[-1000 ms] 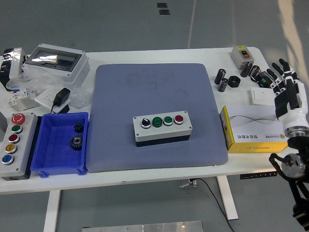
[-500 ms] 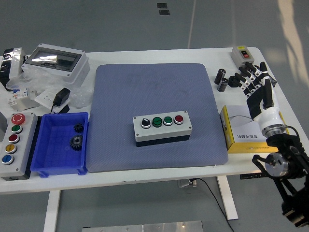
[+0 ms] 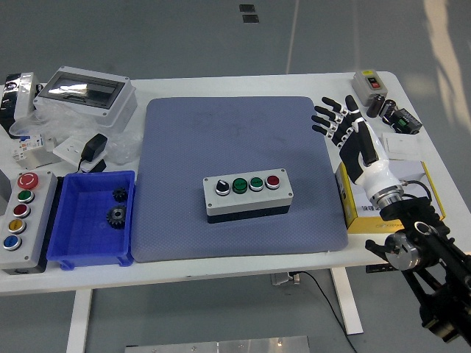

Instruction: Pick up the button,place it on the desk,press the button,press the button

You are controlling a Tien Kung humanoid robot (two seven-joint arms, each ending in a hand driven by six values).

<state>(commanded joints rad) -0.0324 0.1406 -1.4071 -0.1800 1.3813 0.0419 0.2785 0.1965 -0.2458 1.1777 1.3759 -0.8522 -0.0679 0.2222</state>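
We are seeing a matt, finely textured blue mat (image 3: 235, 147) lying on the smooth white table (image 3: 221, 268). The button box (image 3: 248, 195) is looking like grey plastic with glossy caps. The bin (image 3: 92, 254) is shining as blue plastic, holding dark metal gears (image 3: 116, 215).

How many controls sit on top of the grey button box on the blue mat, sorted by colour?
On the button box on the mat:
Black-and-white selector knob: 1
Green buttons: 2
Red button: 1
Total: 4
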